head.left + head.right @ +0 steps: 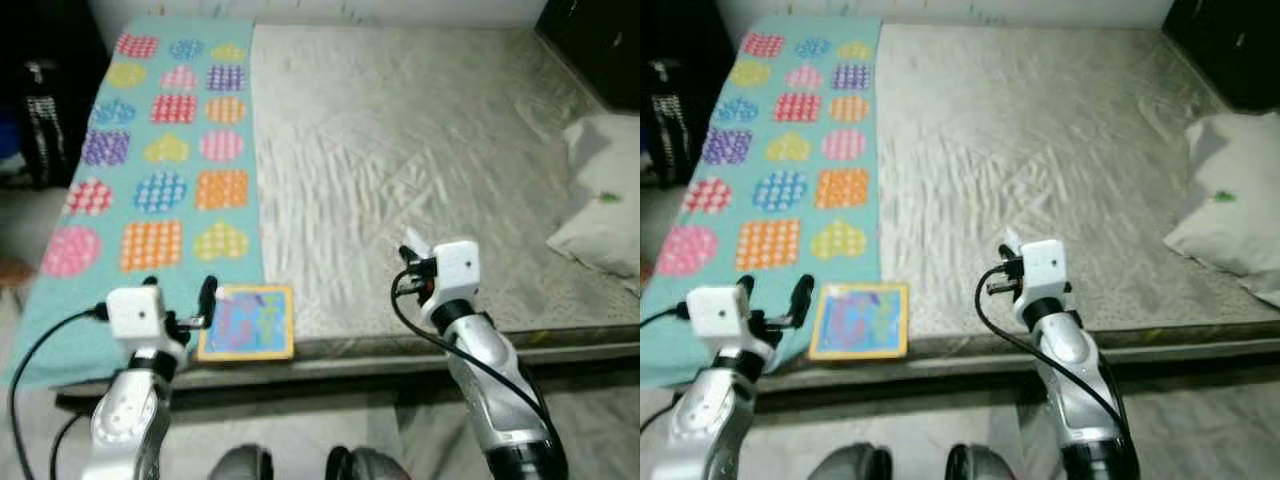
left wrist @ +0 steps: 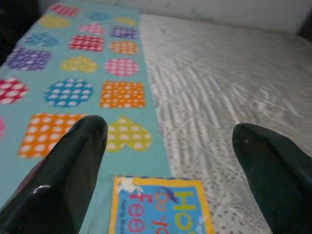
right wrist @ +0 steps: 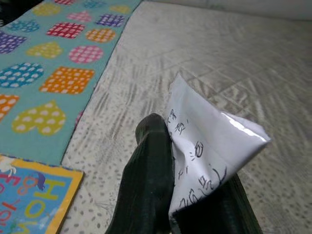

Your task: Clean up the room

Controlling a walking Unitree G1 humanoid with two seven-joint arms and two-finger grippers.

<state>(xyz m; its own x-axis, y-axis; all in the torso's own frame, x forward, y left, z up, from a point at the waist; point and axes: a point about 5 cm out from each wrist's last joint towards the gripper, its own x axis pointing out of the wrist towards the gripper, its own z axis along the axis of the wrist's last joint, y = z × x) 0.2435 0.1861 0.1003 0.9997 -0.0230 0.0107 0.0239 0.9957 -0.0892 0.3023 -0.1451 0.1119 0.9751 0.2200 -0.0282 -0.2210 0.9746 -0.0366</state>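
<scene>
Here right hand (image 3: 170, 195) pinches paper (image 3: 209, 146) | left hand (image 2: 165, 161) released | book (image 1: 246, 322) near

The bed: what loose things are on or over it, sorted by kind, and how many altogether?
Colourful square picture books: 1
White pillows: 1
Turquoise blankets with hearts and squares: 1
Crumpled white printed wrappers, pinched in the right gripper: 1
Total: 4

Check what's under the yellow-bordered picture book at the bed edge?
The yellow-bordered blue picture book lies flat, its left part on the teal heart-patterned blanket, its right on the grey quilted mattress cover. Whatever lies directly beneath it is hidden.
</scene>
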